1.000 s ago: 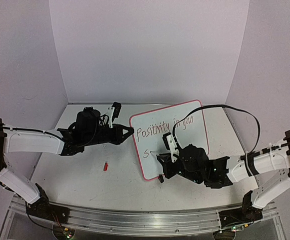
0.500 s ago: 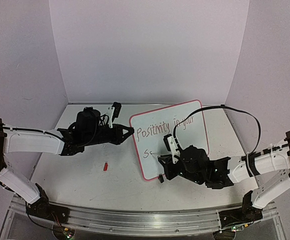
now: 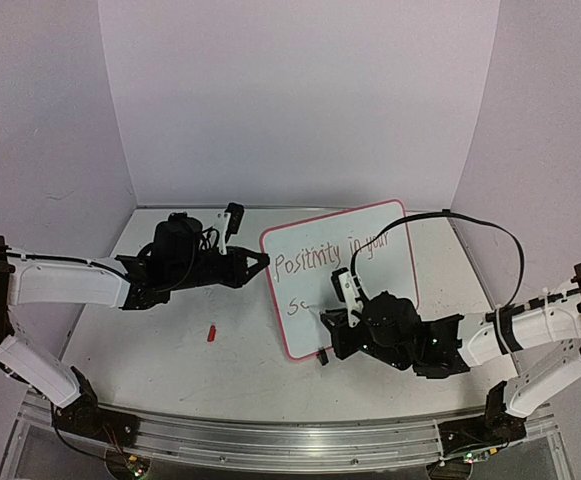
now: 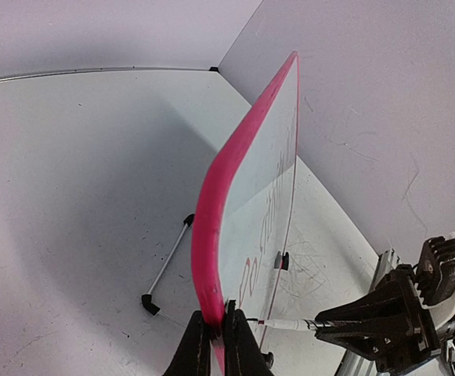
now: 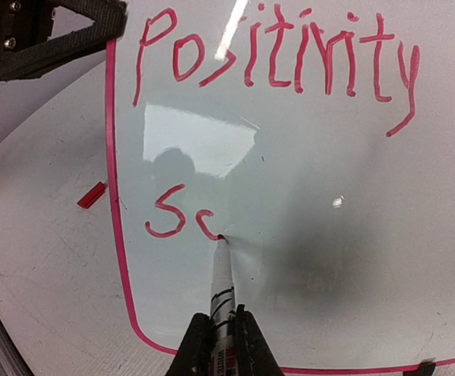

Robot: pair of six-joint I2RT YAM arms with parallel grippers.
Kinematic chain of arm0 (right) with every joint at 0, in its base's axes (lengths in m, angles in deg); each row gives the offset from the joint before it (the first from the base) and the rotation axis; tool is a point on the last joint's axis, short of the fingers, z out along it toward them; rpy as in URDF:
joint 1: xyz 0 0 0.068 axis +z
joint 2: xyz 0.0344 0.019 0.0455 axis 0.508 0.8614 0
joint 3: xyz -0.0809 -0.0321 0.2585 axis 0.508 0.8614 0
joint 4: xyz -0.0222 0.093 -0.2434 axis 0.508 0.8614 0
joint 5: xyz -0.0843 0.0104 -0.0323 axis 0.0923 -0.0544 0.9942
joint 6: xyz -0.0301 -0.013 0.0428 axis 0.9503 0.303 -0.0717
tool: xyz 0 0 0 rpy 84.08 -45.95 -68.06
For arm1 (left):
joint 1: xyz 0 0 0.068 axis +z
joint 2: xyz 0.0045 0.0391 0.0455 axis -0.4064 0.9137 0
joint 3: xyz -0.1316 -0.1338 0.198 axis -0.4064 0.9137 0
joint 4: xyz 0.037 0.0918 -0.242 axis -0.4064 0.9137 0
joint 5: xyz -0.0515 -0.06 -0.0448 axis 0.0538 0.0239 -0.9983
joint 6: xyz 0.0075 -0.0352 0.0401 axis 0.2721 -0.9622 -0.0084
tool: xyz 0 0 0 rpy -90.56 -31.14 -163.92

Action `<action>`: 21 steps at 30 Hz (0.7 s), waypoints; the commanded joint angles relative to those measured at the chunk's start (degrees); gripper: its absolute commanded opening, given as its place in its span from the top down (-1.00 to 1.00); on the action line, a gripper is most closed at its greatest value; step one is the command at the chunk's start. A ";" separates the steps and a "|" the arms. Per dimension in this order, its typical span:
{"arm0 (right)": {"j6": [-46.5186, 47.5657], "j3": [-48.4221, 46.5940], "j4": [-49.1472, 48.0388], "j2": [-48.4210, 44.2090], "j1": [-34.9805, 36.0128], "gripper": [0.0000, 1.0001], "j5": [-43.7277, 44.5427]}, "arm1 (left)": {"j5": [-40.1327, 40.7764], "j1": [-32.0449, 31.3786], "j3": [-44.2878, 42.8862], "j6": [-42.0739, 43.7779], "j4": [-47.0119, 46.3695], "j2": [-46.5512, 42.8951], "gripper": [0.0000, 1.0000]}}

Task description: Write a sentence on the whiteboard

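Note:
The whiteboard (image 3: 390, 278) with its pink-red frame stands tilted at mid-table. Its sentence (image 3: 310, 262) in red reads "Positivity in your" (image 5: 274, 55) on the top line, with "S" and a part-drawn curved letter below. My left gripper (image 3: 263, 260) is shut on the board's left frame edge (image 4: 211, 258), its jaws (image 4: 215, 341) pinching the pink rim. My right gripper (image 3: 328, 318) is shut on a white marker (image 5: 222, 278). The marker's red tip touches the board at the end of the curved stroke after the "S". In the left wrist view that marker (image 4: 286, 323) reaches the board's face from the right.
A small red marker cap (image 3: 211, 332) lies on the table left of the board, also in the right wrist view (image 5: 92, 194). A thin wire stand leg (image 4: 168, 262) juts out behind the board. A black clip foot (image 4: 283, 260) sits on its lower edge. Booth walls close in the back and sides.
My right gripper has shifted slightly right with the marker, and a curved stroke has appeared after the "S". The left gripper and board have stayed put.

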 commanded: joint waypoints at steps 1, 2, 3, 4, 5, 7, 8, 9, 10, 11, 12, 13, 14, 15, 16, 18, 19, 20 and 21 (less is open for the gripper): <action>-0.35 -1.83 -2.13 -0.17 -0.25 1.00 3.86 | 2.01 0.03 -1.77 2.50 1.47 0.79 1.00; -0.29 -1.93 -2.18 -0.15 -0.24 1.00 4.07 | 2.01 0.05 -1.76 2.54 1.50 0.74 1.00; -0.15 -2.07 -2.22 -0.11 -0.23 1.00 4.13 | 2.01 0.04 -1.74 2.57 1.53 0.68 1.00; -0.02 -2.20 -2.26 -0.04 -0.23 1.00 4.13 | 2.04 0.04 -1.68 2.57 1.56 0.64 1.00; 0.05 -2.27 -2.27 0.05 -0.25 1.00 4.08 | 2.09 0.05 -1.66 2.57 1.56 0.61 1.00; 0.37 -2.48 -2.31 0.29 -0.24 1.00 3.65 | 2.11 0.05 -1.64 2.57 1.56 0.61 1.00; 0.59 -2.59 -2.37 0.47 -0.25 1.00 3.29 | 2.10 0.05 -1.62 2.57 1.56 0.62 1.00; 0.82 -2.71 -2.49 0.68 -0.23 1.00 2.91 | 2.10 0.06 -1.63 2.57 1.56 0.67 1.00; 0.97 -2.80 -2.65 0.83 -0.22 1.00 2.64 | 2.10 0.06 -1.65 2.57 1.56 0.71 1.00; 1.08 -2.89 -2.79 0.95 -0.25 1.00 2.44 | 2.10 0.05 -1.66 2.57 1.56 0.77 1.00; 1.25 -3.06 -2.88 1.16 -0.25 1.00 2.16 | 2.11 0.05 -1.67 2.57 1.56 0.78 1.00; 1.38 -3.18 -2.88 1.32 -0.25 1.00 1.92 | 2.10 0.05 -1.66 2.59 1.55 0.78 1.00; 1.42 -3.19 -2.89 1.46 -0.25 1.00 1.78 | 2.10 0.05 -1.65 2.64 1.52 0.78 1.00; 1.46 -3.17 -2.95 1.56 -0.25 1.00 1.57 | 2.10 0.05 -1.67 2.65 1.55 0.78 1.00; 1.57 -3.23 -3.04 1.64 -0.25 1.00 1.35 | 2.10 0.05 -1.64 2.64 1.56 0.78 1.00; 1.66 -3.43 -3.14 1.90 -0.24 1.00 0.96 | 2.14 0.02 -1.60 2.63 1.56 0.80 1.00; 1.69 -3.55 -3.15 2.02 -0.24 1.00 0.76 | 2.15 0.04 -1.65 2.58 1.56 0.78 1.00; 1.76 -3.68 -3.15 2.16 -0.22 1.00 0.55 | 2.11 0.05 -1.62 2.57 1.56 0.78 1.00; 1.78 -3.71 -3.15 2.27 -0.23 1.00 0.34 | 2.10 0.00 -1.60 2.57 1.56 0.78 1.00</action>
